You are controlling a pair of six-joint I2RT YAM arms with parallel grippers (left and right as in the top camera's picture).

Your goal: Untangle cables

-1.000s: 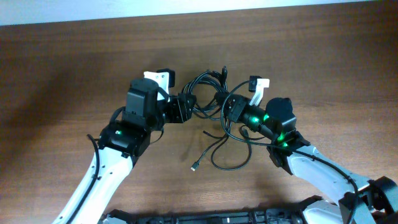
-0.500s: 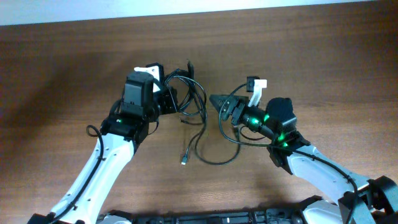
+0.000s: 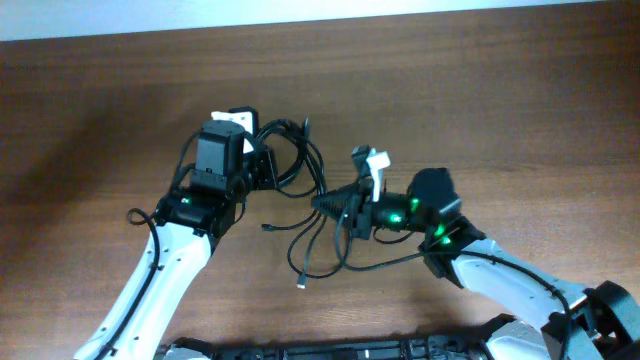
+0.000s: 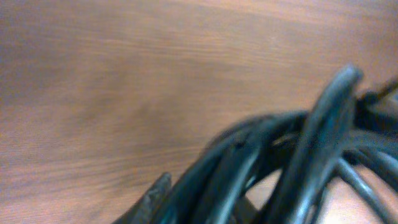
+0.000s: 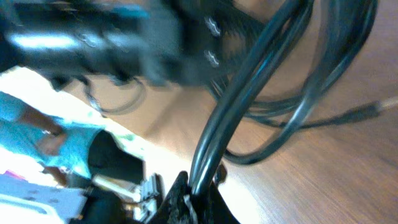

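On the brown table (image 3: 100, 100) the cables (image 3: 300, 165) made one tangle between both arms. The left gripper (image 3: 268, 166) was pinching the upper loops and the right gripper (image 3: 322, 203) was clamping two strands. Blurred cords blocked both wrist views.

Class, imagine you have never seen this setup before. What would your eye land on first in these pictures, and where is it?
First, the cables: a black tangle in the middle of the wooden table, with loose strands trailing toward the robot's base. The left arm and the right arm reach in from either side, jaws in the cords. Green lights glow on the right arm.
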